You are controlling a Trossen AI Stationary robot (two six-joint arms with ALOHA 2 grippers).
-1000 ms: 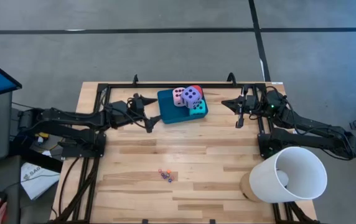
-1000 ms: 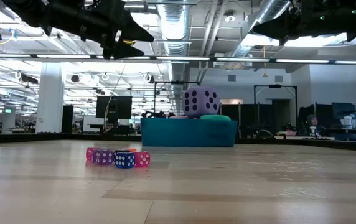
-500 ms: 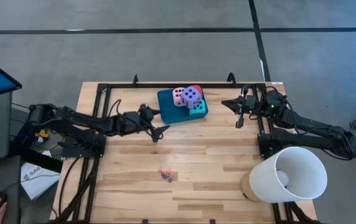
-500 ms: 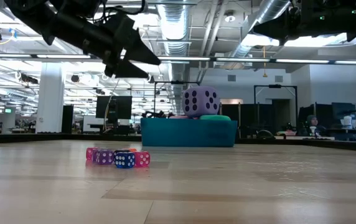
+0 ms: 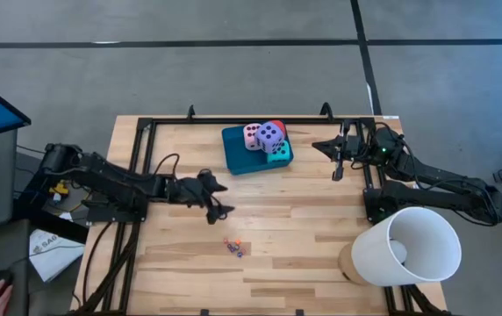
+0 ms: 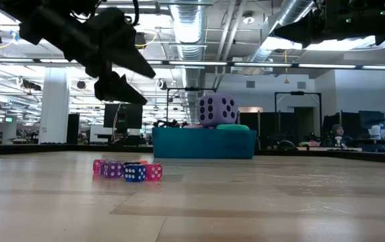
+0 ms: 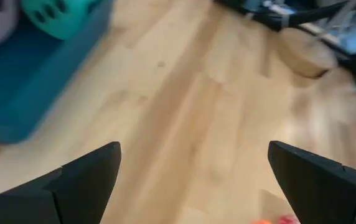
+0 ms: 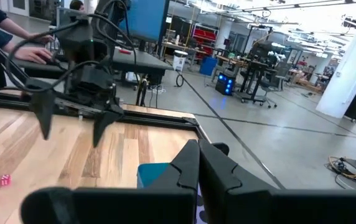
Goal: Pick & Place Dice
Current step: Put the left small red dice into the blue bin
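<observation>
Four large soft dice sit piled on the teal tray at the table's far middle: pink, purple, red and turquoise. The purple die lies on top. My left gripper hangs open above bare wood, near of the tray and far of a cluster of small dice. My left gripper has nothing between its fingers. My right gripper is shut and raised, to the right of the tray.
Small translucent dice lie on the near middle of the table. A big white cone-shaped shade stands at the near right corner. A black frame runs along the far edge. Bare wood lies between the tray and the small dice.
My left gripper has swung away from the tray's left side toward the table's near edge and come down, tipping and rolling as it went. It has stayed open. The dice on the tray and the right arm have kept still.
</observation>
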